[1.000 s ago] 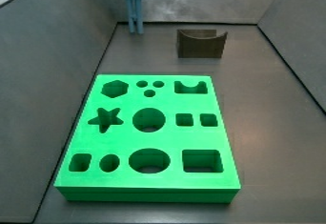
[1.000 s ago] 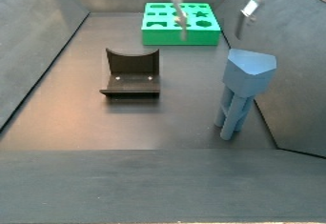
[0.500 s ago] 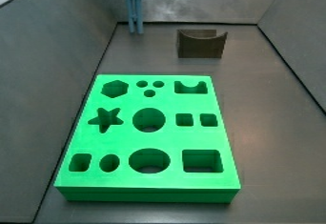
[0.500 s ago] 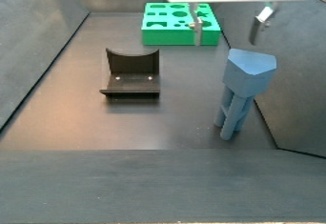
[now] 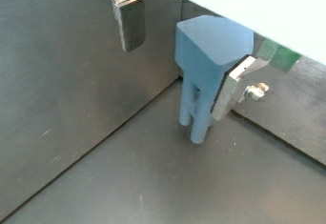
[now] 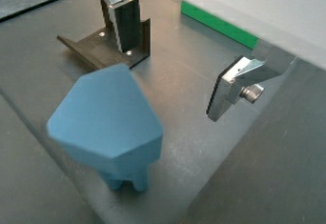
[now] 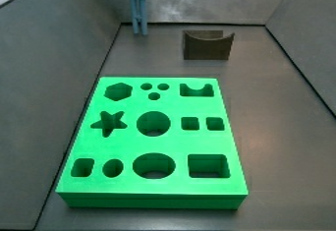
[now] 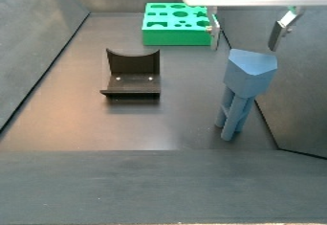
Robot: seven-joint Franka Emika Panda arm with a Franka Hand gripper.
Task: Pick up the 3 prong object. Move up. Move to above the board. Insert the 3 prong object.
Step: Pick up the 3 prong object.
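The 3 prong object is a light-blue piece standing upright on its prongs by the side wall; it shows in both side views and both wrist views. My gripper hangs open and empty above it. In a wrist view the gripper has the blue top block close to one finger, with no contact seen. In a wrist view the gripper shows bare floor between its jaws. The green board lies flat further along the floor.
The dark fixture with a curved notch stands on the floor between the board and the blue piece, also shown in a side view and a wrist view. Grey walls enclose the floor; one wall runs right beside the blue piece.
My gripper has moved away from the board's side toward the 3 prong object, staying open. The blue piece, the board and the fixture have not moved.
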